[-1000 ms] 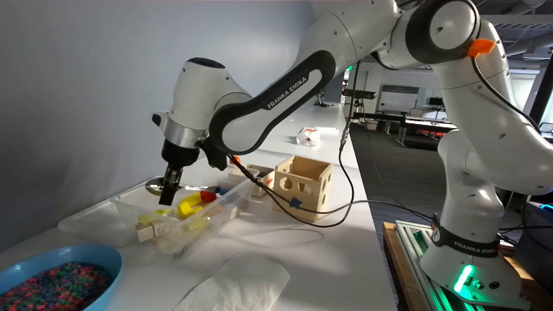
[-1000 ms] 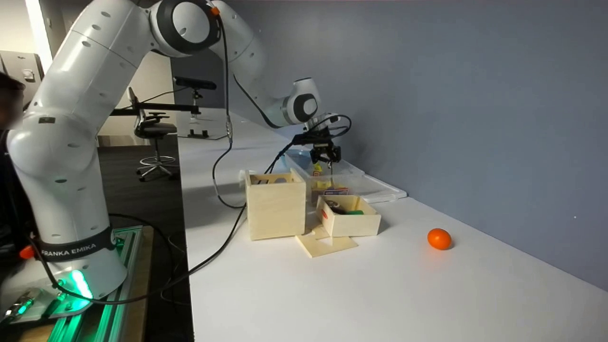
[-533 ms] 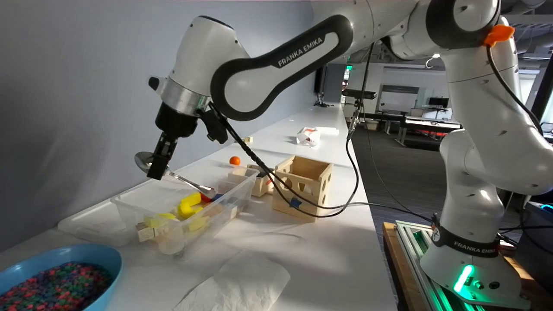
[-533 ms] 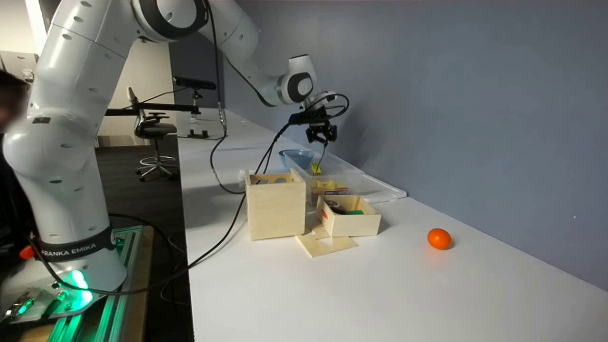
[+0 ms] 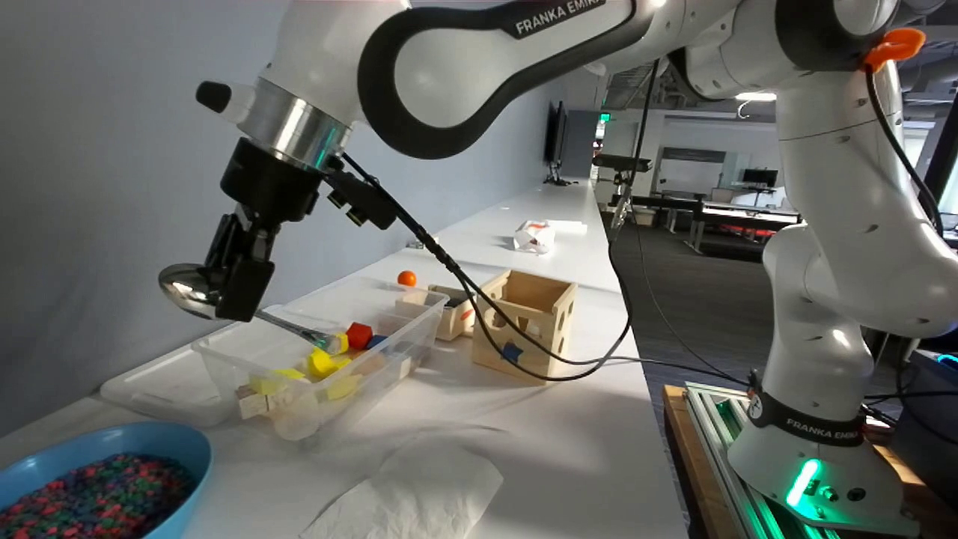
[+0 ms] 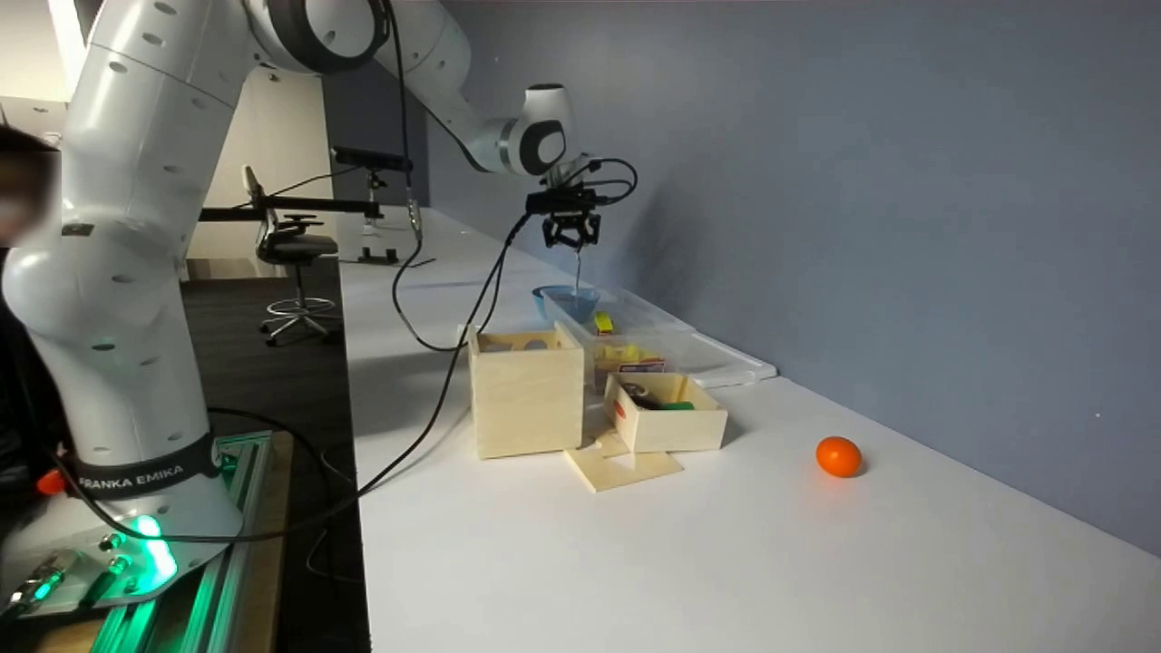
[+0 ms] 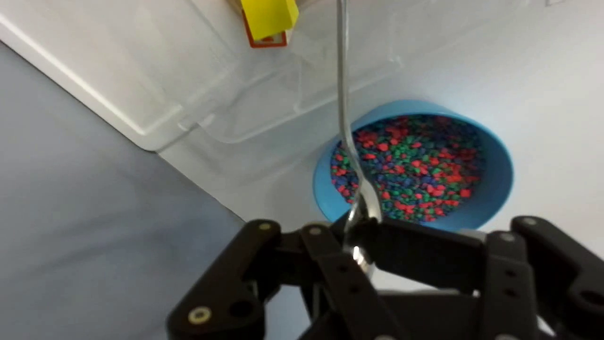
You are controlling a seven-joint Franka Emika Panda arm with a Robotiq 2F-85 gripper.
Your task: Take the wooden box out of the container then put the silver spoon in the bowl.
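Note:
My gripper (image 5: 238, 293) is shut on the silver spoon (image 5: 187, 288), gripping it near its round end. The round end pokes out on one side, while the slender handle slants down above the container (image 5: 258, 367). Below the fingers in the wrist view lies the blue bowl (image 7: 499, 177) with its speckled red, green and blue filling; the spoon's handle crosses in front of its rim. An exterior view has the wooden box (image 6: 678, 430) standing on the table outside the container, at its end, with a few dark and green items inside.
A taller wooden cube with shaped holes (image 5: 516, 337) stands near the container. Inside the container are yellow blocks (image 5: 322, 363). A clear lid (image 5: 161, 389) lies along the wall side. A flat wooden panel (image 6: 626, 472), an orange ball (image 6: 838, 456) and white paper (image 5: 419, 494) are on the table.
The spoon has been lifted up out of the container in my gripper, and both have moved toward the bowl. The spoon's handle now tilts downward. Box and bowl stay where they were.

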